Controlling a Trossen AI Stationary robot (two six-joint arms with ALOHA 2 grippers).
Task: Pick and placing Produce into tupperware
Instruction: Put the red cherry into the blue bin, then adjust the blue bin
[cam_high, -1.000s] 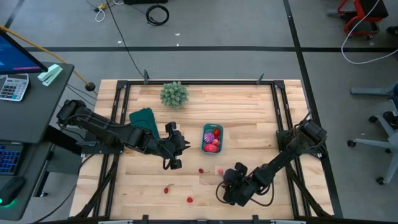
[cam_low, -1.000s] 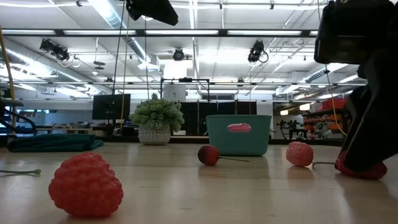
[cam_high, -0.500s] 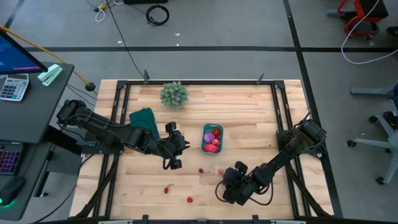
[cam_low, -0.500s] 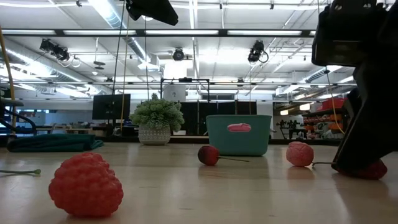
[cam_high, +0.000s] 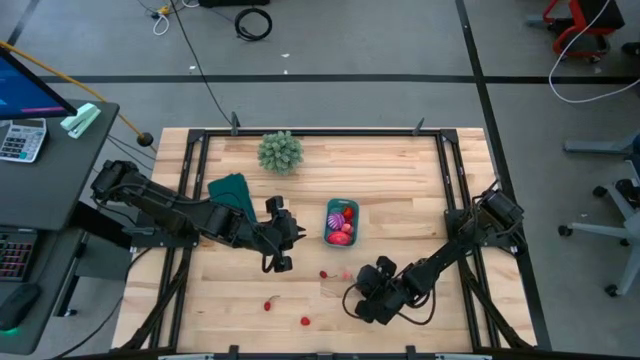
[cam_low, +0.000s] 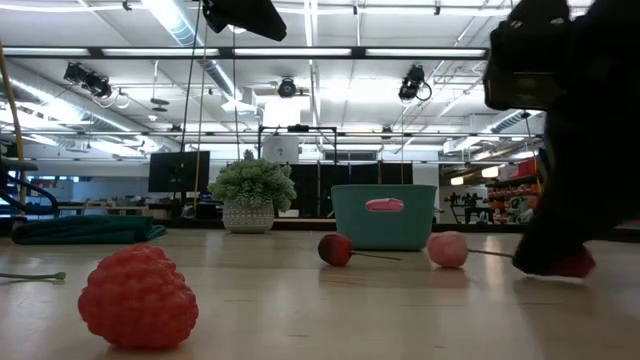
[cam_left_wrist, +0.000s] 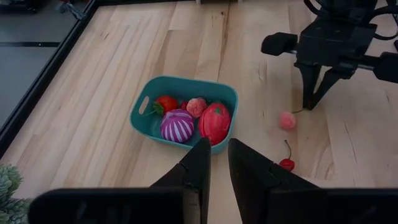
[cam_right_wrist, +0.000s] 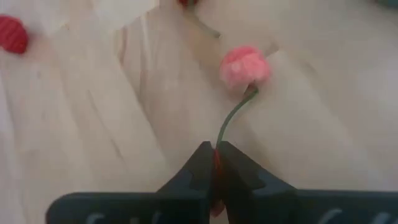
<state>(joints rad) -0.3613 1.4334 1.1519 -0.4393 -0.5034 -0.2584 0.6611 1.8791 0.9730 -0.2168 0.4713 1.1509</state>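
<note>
- Right gripper (cam_right_wrist: 214, 163), near the worktop's (cam_high: 400, 180) front edge: fingers pinched on a red piece; a green stem runs out to a pink berry (cam_right_wrist: 245, 65). Judged: lift straight and slowly, since the berry trails on the stem.
- Left gripper (cam_left_wrist: 215, 163), left of the tub: fingers together, empty, waiting.
- Teal tub (cam_high: 341, 222), mid-worktop, holds a striped purple ball (cam_left_wrist: 178, 124) and red pieces.
- Only the low view shows a raspberry (cam_low: 138, 296) close by; only the high view shows spacing.
</note>
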